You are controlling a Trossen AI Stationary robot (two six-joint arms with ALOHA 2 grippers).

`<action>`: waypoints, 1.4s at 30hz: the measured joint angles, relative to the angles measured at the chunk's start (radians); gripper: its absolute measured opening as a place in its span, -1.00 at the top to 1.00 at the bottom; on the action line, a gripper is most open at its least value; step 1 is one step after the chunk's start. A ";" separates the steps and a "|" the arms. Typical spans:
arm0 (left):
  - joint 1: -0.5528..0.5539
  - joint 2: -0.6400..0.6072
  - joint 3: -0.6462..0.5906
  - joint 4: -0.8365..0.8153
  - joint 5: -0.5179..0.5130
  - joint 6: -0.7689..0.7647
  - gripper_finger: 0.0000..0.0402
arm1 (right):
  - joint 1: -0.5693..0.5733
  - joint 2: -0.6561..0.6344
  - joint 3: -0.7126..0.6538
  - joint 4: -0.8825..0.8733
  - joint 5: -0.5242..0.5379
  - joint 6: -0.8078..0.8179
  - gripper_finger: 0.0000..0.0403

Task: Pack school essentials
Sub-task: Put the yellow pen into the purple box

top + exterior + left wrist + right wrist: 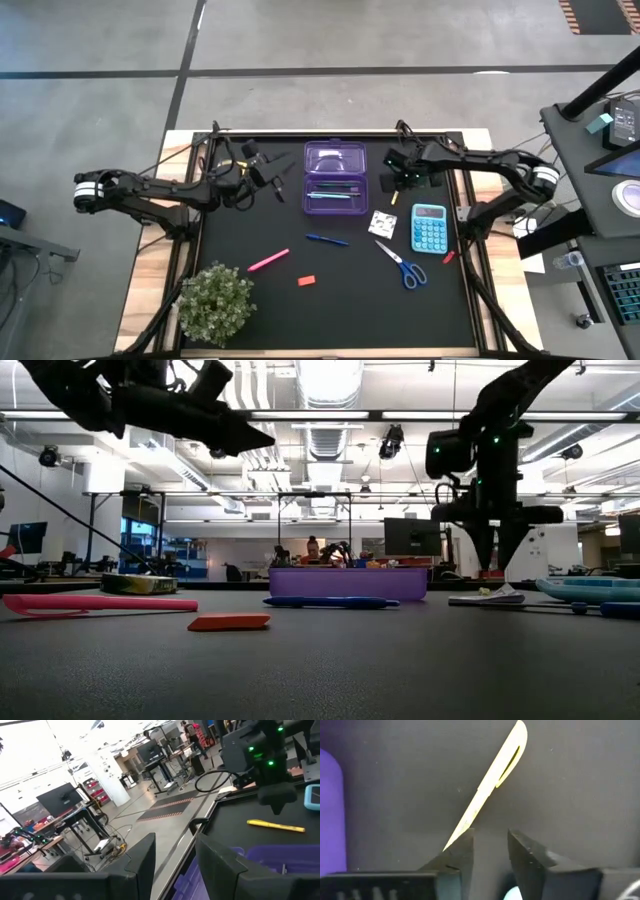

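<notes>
Pointing straight down, the right gripper [490, 845] hangs part-open and empty above a yellow pen [490, 782].

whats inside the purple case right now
The open purple case holds a couple of thin pens lying lengthwise in its lower half; the upper half looks bare. In the low view its wall hides the contents. The exact pen count can't be told.
</notes>
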 joint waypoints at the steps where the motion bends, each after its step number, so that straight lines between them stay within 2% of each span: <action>1: 0.000 0.000 -0.003 0.000 0.000 0.000 0.39 | -0.004 0.011 0.004 0.003 0.000 0.000 0.35; 8: 0.000 0.000 -0.006 -0.001 0.000 0.008 0.39 | -0.025 0.111 0.023 0.064 0.001 0.014 0.10; 14: 0.000 0.000 -0.006 0.000 0.000 0.008 0.39 | -0.062 0.198 0.033 0.075 -0.004 0.011 0.09; 20: 0.000 0.000 -0.006 0.001 0.000 0.008 0.39 | -0.073 0.241 0.035 0.087 -0.009 -0.014 0.28; 30: 0.000 0.000 -0.006 0.008 0.000 0.007 0.39 | -0.071 0.256 0.031 0.127 -0.013 -0.038 0.89; 37: 0.001 0.002 -0.006 0.007 0.028 -0.018 0.39 | -0.070 0.194 0.027 0.130 -0.003 -0.078 0.88; 42: 0.001 0.002 -0.006 0.004 0.235 -0.033 0.39 | -0.058 0.050 0.025 0.135 0.135 -0.109 0.88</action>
